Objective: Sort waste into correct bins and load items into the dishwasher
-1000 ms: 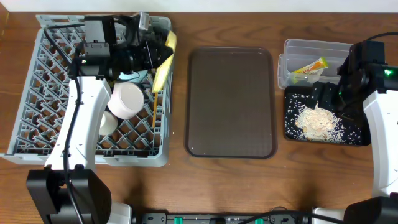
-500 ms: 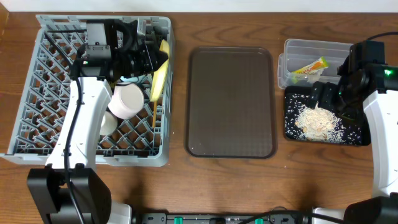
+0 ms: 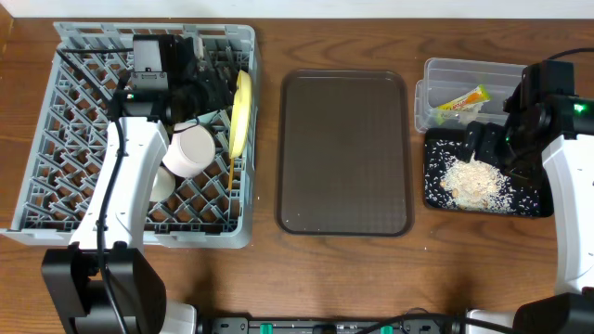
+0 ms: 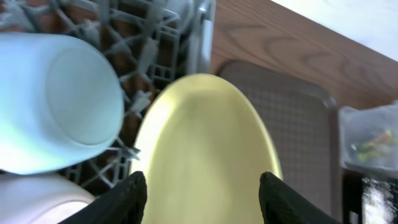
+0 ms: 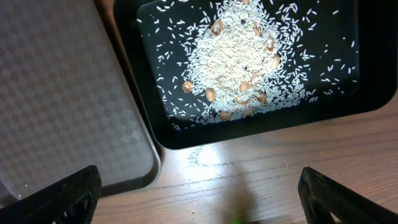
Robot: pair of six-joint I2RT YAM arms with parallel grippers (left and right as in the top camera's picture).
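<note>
The yellow plate stands on edge along the right side of the grey dishwasher rack. My left gripper hovers just left of it, open. In the left wrist view the plate fills the space ahead of the spread fingers. A white cup, a pinkish-white bowl and chopsticks lie in the rack. The wrapper sits in the clear tub. Rice scraps lie in the black tray. My right gripper hangs open over bare wood in front of that tray.
The dark brown serving tray lies between the rack and the bins. A pale bluish-white vessel lies on its side left of the plate; whether it is cup or bowl I cannot tell. My left arm crosses the rack.
My left gripper has opened and let go of the yellow plate, which now stands more upright against the rack's right side. The right arm has not moved.
</note>
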